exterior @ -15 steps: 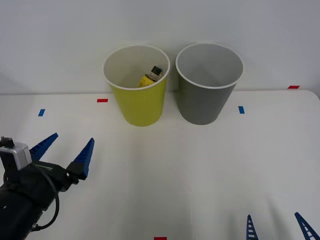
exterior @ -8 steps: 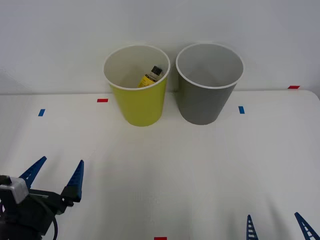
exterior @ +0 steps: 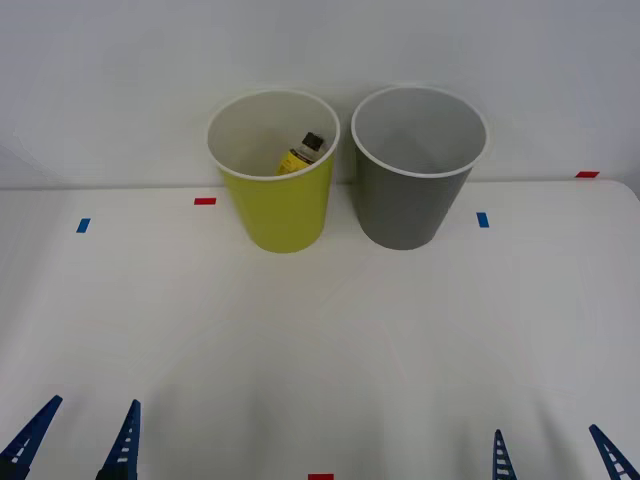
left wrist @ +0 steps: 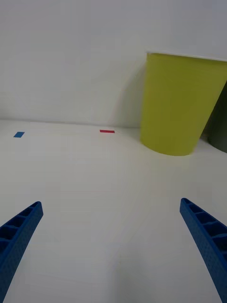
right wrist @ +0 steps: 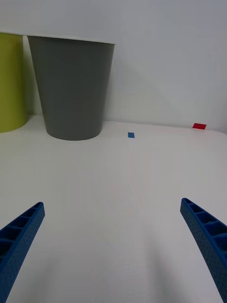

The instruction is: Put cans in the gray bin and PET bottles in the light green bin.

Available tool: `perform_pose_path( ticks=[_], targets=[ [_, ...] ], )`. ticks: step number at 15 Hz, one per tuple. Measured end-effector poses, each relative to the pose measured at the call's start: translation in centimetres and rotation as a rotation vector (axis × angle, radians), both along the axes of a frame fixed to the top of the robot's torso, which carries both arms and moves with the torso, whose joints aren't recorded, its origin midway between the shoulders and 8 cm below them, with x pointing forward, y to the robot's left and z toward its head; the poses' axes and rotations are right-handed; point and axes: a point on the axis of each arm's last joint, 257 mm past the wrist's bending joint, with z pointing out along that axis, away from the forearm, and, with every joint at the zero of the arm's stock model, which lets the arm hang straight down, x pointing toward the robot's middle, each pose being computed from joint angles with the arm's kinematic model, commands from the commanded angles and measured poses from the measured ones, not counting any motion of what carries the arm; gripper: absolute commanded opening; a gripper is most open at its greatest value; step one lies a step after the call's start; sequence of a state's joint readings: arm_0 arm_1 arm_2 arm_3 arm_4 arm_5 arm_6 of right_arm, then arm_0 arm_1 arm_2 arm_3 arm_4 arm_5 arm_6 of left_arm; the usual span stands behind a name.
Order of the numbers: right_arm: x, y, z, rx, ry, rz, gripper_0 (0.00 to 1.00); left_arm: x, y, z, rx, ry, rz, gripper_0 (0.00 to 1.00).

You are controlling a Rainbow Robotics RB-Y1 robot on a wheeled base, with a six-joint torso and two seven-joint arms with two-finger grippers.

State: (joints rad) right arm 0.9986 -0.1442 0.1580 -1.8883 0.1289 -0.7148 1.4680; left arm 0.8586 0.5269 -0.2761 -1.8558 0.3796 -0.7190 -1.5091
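Tape marks (exterior: 204, 201) flank bins; table (exterior: 320, 340) bare

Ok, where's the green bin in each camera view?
Front view: green bin at the table's far edge, left of the gray bin.
Left wrist view: green bin, ahead on the table.
Right wrist view: a sliver beside the gray bin.
Shared landmark: the gray bin.

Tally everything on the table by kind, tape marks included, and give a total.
Bins: 2, the light green bin and the gray bin
Bottles: 1, the yellow bottle inside the light green bin
Red tape marks: 3
Blue tape marks: 2
Total: 8
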Motion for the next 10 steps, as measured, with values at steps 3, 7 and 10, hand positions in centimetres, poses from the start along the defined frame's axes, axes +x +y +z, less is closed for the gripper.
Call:
perform_pose_path(
  ticks=[3, 7, 10],
  targets=[
    [0.0, 0.0, 0.0, 0.0, 0.0, 0.0, 1.0, -1.6, 0.0, -1.3, 0.019, 0.017, 0.0, 1.0],
    [0.0, 0.0, 0.0, 0.0, 0.0, 0.0, 1.0, -3.6, -0.1, -2.2, 0.047, 0.053, 0.004, 1.0],
    [0.0, 0.0, 0.0, 0.0, 0.0, 0.0, 1.0, -3.8, -0.2, -2.3, 0.053, 0.058, 0.002, 1.0]
  ],
)
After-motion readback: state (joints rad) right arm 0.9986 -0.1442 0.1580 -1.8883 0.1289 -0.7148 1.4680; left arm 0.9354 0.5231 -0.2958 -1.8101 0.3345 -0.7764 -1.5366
